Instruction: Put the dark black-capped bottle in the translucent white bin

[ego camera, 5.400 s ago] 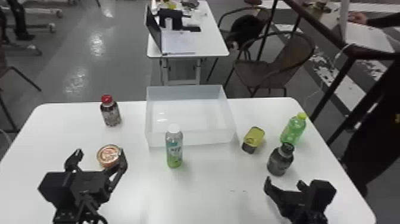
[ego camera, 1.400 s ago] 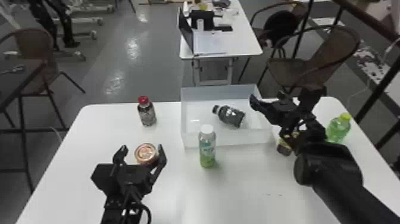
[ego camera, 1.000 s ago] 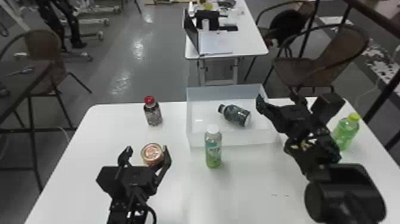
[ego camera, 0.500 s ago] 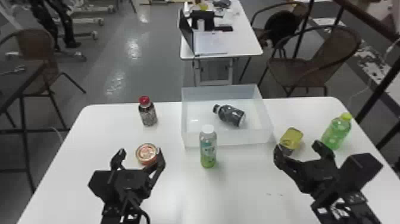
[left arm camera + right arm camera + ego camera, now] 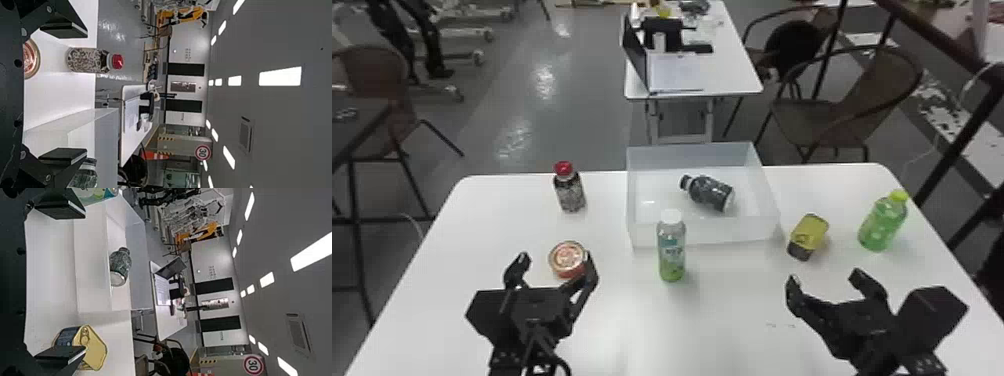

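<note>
The dark bottle (image 5: pixel 709 193) is in the translucent bin (image 5: pixel 704 231), down on its side; its underside I can't see. Cap (image 5: pixel 686 182) points L & slightly away from me, base to the R & nearer, so the long axis runs diag. across the bin floor. My R end effector (image 5: pixel 825 278) is over the surface (image 5: pixel 732 325), fingers apart, nothing btwn them; in its wrist view one finger hides pt. of the yellow tin (image 5: pixel 810 232). My L end effector (image 5: pixel 556 260) is parked near the round tin (image 5: pixel 567 258), fingers also apart.
</note>
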### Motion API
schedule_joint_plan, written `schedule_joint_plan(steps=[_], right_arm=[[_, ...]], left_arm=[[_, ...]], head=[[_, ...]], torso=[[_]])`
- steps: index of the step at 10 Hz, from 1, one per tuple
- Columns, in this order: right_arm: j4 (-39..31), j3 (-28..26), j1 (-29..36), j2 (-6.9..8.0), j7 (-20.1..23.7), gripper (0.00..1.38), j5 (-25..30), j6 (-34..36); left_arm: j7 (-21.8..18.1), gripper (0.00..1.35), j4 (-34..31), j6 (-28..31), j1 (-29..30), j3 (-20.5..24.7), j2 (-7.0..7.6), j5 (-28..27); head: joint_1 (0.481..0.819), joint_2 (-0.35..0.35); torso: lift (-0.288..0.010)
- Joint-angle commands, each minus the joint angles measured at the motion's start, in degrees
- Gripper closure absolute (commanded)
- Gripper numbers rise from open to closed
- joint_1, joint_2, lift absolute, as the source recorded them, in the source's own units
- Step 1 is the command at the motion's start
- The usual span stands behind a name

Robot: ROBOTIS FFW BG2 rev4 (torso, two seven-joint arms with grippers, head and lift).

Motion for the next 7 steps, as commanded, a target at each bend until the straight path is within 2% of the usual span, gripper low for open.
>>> schedule_joint_plan(steps=[1, 7], right_arm=[[0.5, 0.1, -0.5, 0.2, 0.2, 0.09, 0.3, 0.1], [0.4, 0.1, -0.7, 0.12, 0.4, 0.09, 0.9, 0.4]], left_arm=[[0.0, 0.23, -0.1, 0.1, -0.2, -0.2, 0.19, -0.1], [0.0, 0.23, -0.2, 0.3, -0.2, -0.2, 0.28, -0.5]], head=[[0.695, 0.044], [0.695, 0.045]], torso=[[-0.036], [-0.036]])
